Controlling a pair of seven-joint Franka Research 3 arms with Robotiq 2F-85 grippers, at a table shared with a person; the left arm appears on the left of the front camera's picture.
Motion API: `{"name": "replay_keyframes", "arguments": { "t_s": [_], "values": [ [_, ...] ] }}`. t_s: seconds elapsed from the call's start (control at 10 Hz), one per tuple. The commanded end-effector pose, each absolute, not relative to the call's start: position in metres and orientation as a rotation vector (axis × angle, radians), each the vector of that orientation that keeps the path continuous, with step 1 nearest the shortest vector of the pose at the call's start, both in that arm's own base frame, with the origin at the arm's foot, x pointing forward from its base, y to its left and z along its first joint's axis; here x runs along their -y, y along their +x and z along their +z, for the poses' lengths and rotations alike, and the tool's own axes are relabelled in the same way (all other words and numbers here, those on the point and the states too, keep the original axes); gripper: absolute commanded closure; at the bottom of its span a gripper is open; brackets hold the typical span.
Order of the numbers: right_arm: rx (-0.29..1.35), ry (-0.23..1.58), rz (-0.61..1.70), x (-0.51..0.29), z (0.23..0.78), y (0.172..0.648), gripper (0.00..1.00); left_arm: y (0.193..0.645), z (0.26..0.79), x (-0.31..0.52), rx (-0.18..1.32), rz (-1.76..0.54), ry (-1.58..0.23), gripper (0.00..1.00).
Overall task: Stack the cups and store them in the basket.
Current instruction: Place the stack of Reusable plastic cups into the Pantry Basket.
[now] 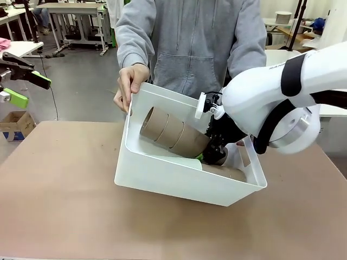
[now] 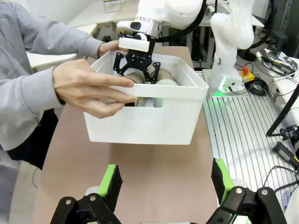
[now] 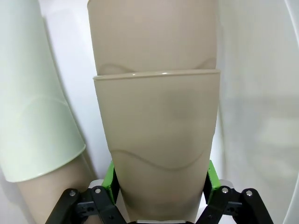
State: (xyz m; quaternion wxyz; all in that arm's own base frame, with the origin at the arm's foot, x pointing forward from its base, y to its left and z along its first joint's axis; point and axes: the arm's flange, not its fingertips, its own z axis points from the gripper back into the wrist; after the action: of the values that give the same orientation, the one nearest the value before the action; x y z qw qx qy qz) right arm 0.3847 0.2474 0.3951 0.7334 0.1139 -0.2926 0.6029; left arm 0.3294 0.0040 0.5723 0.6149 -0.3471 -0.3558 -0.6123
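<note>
Inside the tilted basket (image 1: 162,179), right claw (image 1: 214,154) clenched on stacked cups (image 1: 173,132), person's hand (image 1: 127,86) steadying rim.

Site I operate in: robotics lab or workshop. Evidence: grey concrete floor (image 1: 81,81), wheeled metal work tables (image 1: 76,21), slotted aluminium mounting plate (image 2: 243,140), red emergency-stop button (image 2: 245,71), loose cables (image 2: 275,177).

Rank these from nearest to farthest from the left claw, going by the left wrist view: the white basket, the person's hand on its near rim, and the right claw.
1. The basket: its near wall faces the left claw, straight ahead.
2. The person's hand: gripping the near rim, left of centre.
3. The right claw: inside the basket, beyond the near wall, shut on a stack of cups.
</note>
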Motion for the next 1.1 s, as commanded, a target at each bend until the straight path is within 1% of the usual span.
{"name": "replay_keyframes", "arguments": {
  "t_s": [0.0,0.1,0.4,0.7,0.8,1.0],
  "values": [
    [0.644,0.243,1.321,-0.256,0.4,0.391,0.16,0.329,0.574,-0.005,0.813,-1.41,-0.805,0.0],
    [0.636,0.248,1.335,-0.258,0.397,0.39,0.0,0.329,0.574,-0.005,0.813,-1.41,-0.805,0.0],
    [0.665,0.276,1.345,-0.251,0.407,0.384,0.0,0.329,0.574,-0.005,0.813,-1.41,-0.805,0.0],
    [0.646,0.379,1.327,-0.211,0.466,0.361,0.0,0.329,0.574,-0.005,0.813,-1.41,-0.805,0.0],
    [0.663,0.399,1.33,-0.191,0.485,0.357,0.0,0.329,0.574,-0.005,0.813,-1.41,-0.805,0.0],
    [0.759,0.517,1.285,-0.126,0.527,0.346,0.0,0.329,0.574,-0.005,0.813,-1.41,-0.805,0.0]
  ]
}}
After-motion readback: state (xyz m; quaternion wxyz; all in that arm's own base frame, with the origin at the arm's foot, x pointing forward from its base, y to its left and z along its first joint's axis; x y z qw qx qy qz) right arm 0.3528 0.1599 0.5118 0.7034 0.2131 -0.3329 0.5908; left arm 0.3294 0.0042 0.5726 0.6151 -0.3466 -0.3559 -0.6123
